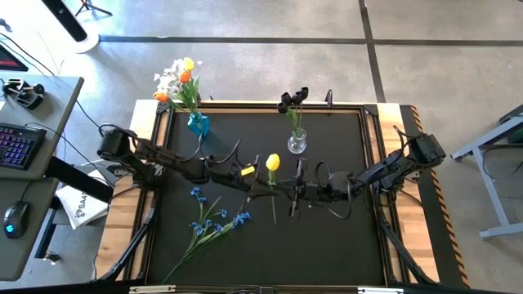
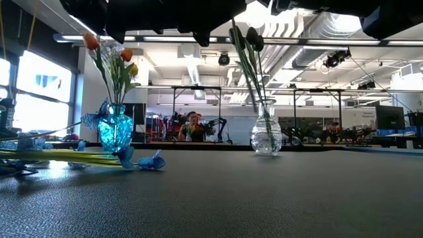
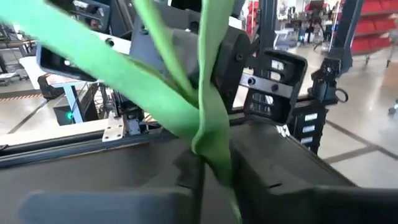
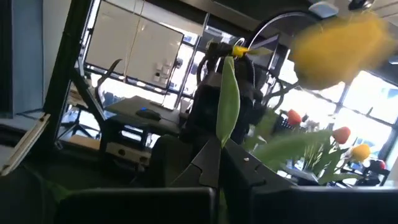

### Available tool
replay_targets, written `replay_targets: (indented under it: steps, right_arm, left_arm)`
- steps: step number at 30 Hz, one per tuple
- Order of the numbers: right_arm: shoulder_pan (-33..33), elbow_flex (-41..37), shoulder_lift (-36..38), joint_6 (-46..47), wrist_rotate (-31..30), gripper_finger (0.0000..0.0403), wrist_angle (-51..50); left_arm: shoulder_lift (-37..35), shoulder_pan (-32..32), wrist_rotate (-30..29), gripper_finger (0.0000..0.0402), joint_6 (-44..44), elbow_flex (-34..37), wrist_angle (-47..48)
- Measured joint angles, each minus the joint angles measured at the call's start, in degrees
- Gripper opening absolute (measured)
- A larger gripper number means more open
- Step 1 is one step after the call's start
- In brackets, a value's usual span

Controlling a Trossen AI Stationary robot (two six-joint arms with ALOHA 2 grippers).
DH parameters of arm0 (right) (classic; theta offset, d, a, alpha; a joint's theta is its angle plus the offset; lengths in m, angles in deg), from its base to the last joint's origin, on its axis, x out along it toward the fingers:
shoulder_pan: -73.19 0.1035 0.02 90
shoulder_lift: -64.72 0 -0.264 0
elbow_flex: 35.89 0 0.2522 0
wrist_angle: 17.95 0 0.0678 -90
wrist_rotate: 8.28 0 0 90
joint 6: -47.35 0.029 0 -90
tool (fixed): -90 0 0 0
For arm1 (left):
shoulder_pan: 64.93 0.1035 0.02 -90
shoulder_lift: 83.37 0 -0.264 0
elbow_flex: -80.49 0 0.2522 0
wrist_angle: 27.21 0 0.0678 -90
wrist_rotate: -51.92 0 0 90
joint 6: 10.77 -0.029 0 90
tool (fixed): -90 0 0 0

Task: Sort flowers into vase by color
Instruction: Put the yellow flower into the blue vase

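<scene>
Over the middle of the counter (image 1: 327, 237), the left pincer (image 1: 260, 181) and the right pincer (image 1: 296, 189) were both clamped on the stem of one yellow tulip (image 1: 272, 162). Blue sprays (image 1: 214, 220) lay on the mat below. The blue vase (image 1: 198, 123) held orange, yellow and white flowers; the clear vase (image 1: 297, 141) held dark tulips.

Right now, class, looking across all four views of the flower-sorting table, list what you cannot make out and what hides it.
- Yellow tulip bloom: blurred in the right wrist view, too near the lens.
- Its stem below the left gripper: hidden in the left wrist view by the dark fingers.
- Dark tulips in the clear vase: blooms partly masked by the arms overhead in the low view.
- Blue sprays: cut off by the left edge in the low view.
</scene>
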Motion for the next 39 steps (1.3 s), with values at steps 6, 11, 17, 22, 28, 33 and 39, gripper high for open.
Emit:
replay_targets:
  steps: [6,11,17,22,28,33,39]
  right_arm:
    - [0.78,0.09,0.13,-0.05,-0.49,0.0039,-1.64]
    - [2.85,0.07,2.48,-1.25,-10.54,0.0106,-2.13]
    - [6.70,0.07,4.83,-6.84,-20.07,0.0159,-3.98]
    - [8.84,0.04,4.92,-7.55,-24.71,0.0173,-5.82]
    - [9.08,0.04,4.92,-3.28,-25.08,0.0174,-9.28]
    - [8.98,0.02,4.92,-2.90,-25.07,0.0174,-9.74]
    - [8.98,0.02,4.92,-2.90,-25.03,0.0174,-9.83]
  left_arm:
    - [-3.78,-1.89,-5.77,0.0011,-2.29,0.00,8.09]
    - [-11.01,-3.28,-17.70,0.0003,-3.40,-0.02,24.12]
    - [-22.45,-3.93,-39.22,0.0002,-4.76,-0.02,39.48]
    - [-31.91,-3.12,-59.73,0.0001,-4.88,-0.05,51.43]
    - [-41.45,4.38,-67.48,0.0001,-3.52,-0.02,58.68]
    - [-46.81,15.16,-59.98,0.0001,-2.85,-0.02,59.06]
    - [-47.78,25.80,-52.92,0.0001,-2.62,1.24,58.19]
